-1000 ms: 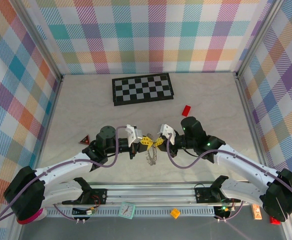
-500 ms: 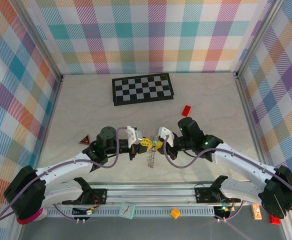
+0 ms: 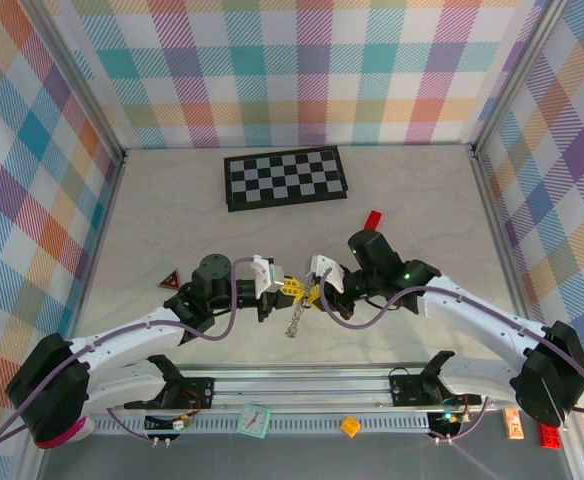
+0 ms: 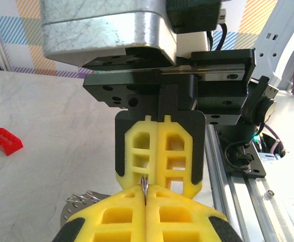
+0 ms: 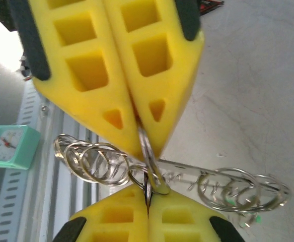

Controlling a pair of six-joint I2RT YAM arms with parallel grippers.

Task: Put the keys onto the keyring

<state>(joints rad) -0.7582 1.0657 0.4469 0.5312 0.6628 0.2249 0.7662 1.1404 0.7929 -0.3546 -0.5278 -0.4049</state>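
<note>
Pastel plaid walls (image 3: pixel 302 70) enclose a pale, marble-patterned tabletop (image 3: pixel 172 220) on three sides, with aluminium posts (image 3: pixel 72 75) at the back corners and even, bright light.

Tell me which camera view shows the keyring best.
The right wrist view. There the keyring is close and sharp, seen edge-on, with its wire loops easy to tell apart. In the top view the keyring is small and hard to read. The left wrist view catches a sliver of the keyring at the lower left.

Chequered board (image 3: pixel 285 177) far back; red block (image 3: pixel 373 220) near it; teal clock (image 3: pixel 255 420) at near edge.
</note>
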